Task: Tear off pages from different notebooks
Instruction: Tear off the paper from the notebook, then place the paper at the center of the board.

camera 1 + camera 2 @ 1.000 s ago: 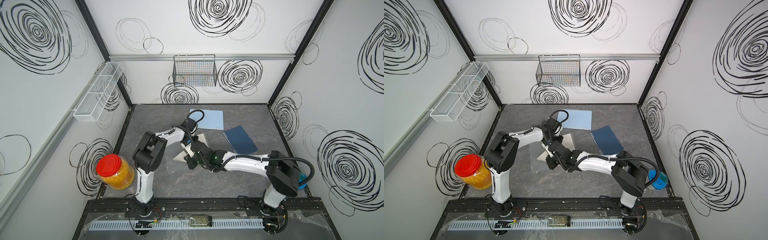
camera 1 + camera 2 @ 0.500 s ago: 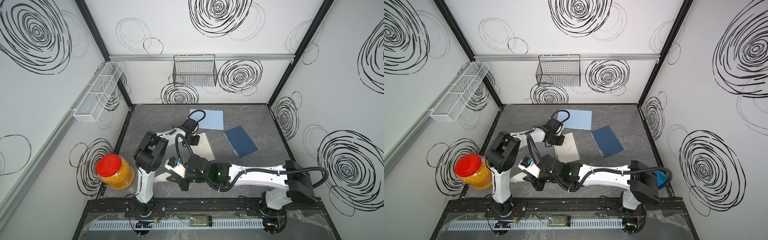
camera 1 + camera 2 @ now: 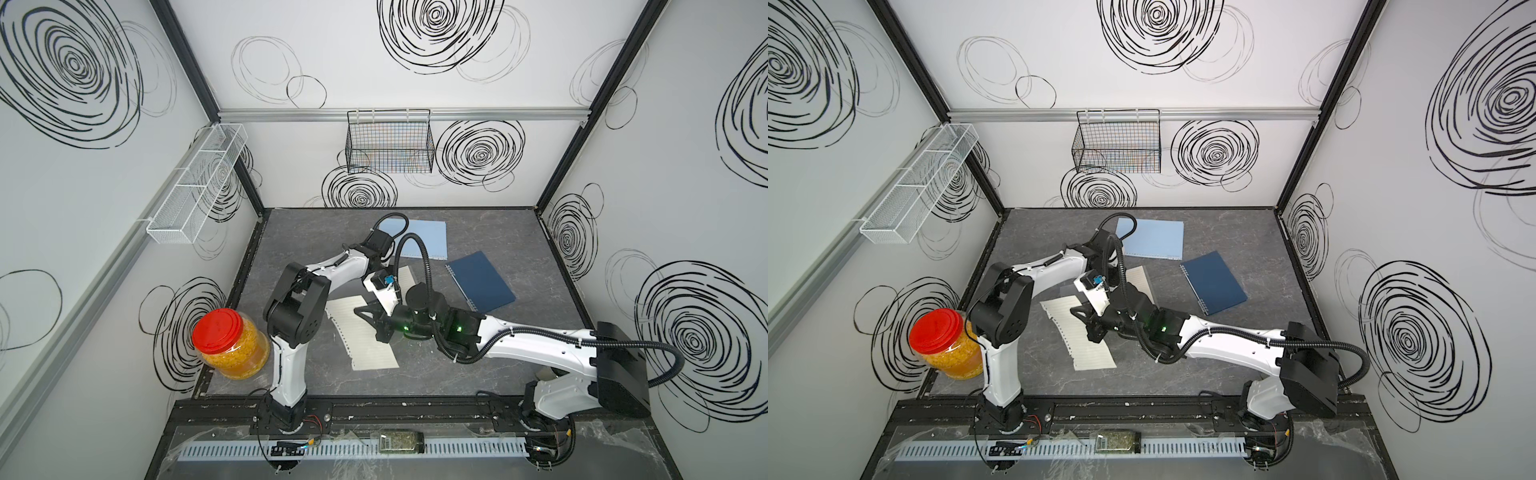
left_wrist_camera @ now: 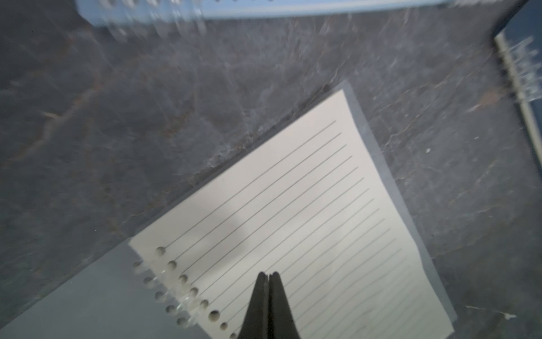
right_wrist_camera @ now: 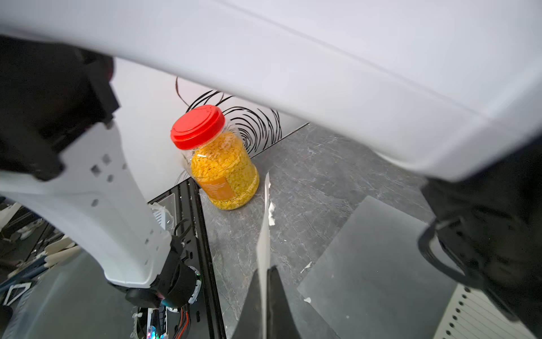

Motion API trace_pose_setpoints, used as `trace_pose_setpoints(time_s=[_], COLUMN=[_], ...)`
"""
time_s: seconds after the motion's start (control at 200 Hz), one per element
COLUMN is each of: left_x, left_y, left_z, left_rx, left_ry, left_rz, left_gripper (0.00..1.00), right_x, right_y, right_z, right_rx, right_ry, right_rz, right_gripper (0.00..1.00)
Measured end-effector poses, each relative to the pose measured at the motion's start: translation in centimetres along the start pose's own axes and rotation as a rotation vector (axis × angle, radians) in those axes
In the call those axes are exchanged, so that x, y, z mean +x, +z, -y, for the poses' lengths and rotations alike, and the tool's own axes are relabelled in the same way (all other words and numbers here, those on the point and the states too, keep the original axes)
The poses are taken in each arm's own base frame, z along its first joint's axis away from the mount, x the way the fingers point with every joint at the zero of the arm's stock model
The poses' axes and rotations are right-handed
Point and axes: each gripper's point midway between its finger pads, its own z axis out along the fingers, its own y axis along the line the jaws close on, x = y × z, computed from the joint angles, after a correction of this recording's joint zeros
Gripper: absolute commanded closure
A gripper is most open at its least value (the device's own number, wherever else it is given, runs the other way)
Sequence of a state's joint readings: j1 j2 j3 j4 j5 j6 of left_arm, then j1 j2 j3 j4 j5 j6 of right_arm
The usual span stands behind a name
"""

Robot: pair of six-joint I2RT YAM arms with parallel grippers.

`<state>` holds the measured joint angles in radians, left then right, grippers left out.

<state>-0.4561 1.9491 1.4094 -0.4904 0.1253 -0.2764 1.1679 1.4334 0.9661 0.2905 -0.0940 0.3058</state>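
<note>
On the grey worktop [image 3: 415, 374], the light-blue notebook [image 3: 436, 237] lies far, the navy notebook [image 3: 482, 282] right, and the clear-covered notebook [image 4: 293, 205] mid-scene under the left claw [image 4: 267, 276], which is pressed together. The right claw [image 5: 265, 268] pinches a torn page [image 3: 370, 353] near-left; gripped by its thin edge, the page could slip free.

Cream lined page [image 3: 370, 353], light-blue notebook [image 3: 428, 239], navy notebook [image 3: 482, 280], red-lidded jar [image 3: 232, 345].

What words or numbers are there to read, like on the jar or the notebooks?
No text can be read anywhere.
jar, orange label: print too blurred to read.
light-blue notebook, navy notebook: plain covers, no words.
loose page: ruled lines only, nothing written.
</note>
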Motion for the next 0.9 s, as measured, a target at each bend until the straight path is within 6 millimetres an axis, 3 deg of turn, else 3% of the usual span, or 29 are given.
trace_pose_setpoints(time_s=[0.09,0.205,0.295,0.37,0.46,0.615,0.771,0.901], left_x=[-3.4,-7.3,-8.7,-8.6,-7.2,-4.6,-3.1,-2.8], left_y=[-4.9,-12.8,-18.4,-21.7,-23.7,-24.7,-26.4,-28.8], left_z=[-0.7,-2.3,-3.8,-5.4,-7.2,-8.9,-9.3,-9.0], left_rx=[0.010,0.010,0.008,-0.002,-0.026,-0.072,-0.098,-0.100], left_ry=[-0.028,-0.075,-0.113,-0.150,-0.195,-0.239,-0.258,-0.261], left_rz=[0.131,0.343,0.484,0.570,0.611,0.632,0.680,0.745], left_gripper=[0.93,0.89,0.87,0.85,0.84,0.83,0.80,0.80], right_x=[0.1,-0.1,-0.5,-0.8,-1.1,-2.4,-4.6,-6.5], right_y=[-0.4,-0.8,-1.0,-1.2,-1.3,-0.8,1.9,4.9], right_z=[1.4,2.7,3.7,4.4,5.2,6.6,8.2,10.9], right_rx=[0.036,0.085,0.123,0.149,0.173,0.213,0.230,0.242], right_ry=[0.038,0.072,0.092,0.103,0.114,0.131,0.166,0.214], right_rz=[0.008,0.024,0.042,0.053,0.064,0.097,0.142,0.180], right_gripper=[1.00,1.00,1.00,1.00,1.00,1.00,1.00,1.00])
